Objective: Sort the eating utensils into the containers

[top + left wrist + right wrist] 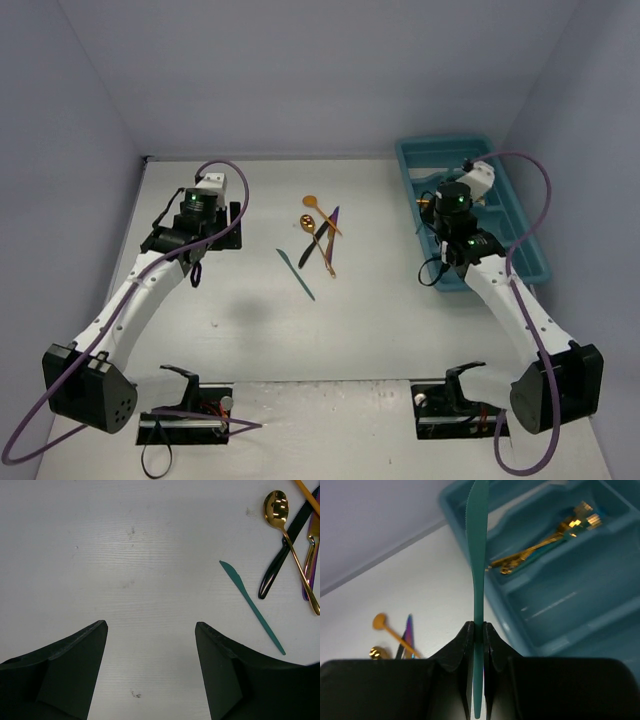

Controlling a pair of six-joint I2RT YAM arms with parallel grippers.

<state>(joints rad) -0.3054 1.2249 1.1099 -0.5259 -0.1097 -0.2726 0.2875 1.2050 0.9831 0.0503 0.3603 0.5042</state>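
My right gripper (478, 626) is shut on a teal knife (478, 555), held edge-on above the left rim of the teal tray (470, 545); the tray also shows in the top view (530, 255). Gold utensils (545, 540) lie in one far compartment. My left gripper (151, 625) is open and empty over bare table, left of the pile. On the table lie a teal knife (250, 605), a gold spoon (290, 540), a black knife (280, 555) and a purple utensil (310, 560). The pile sits mid-table in the top view (320, 240).
A thin white streak of reflected light shows in a nearer tray compartment. White walls close the table at the back and sides. Two black stands (190, 400) (455, 400) sit at the near edge.
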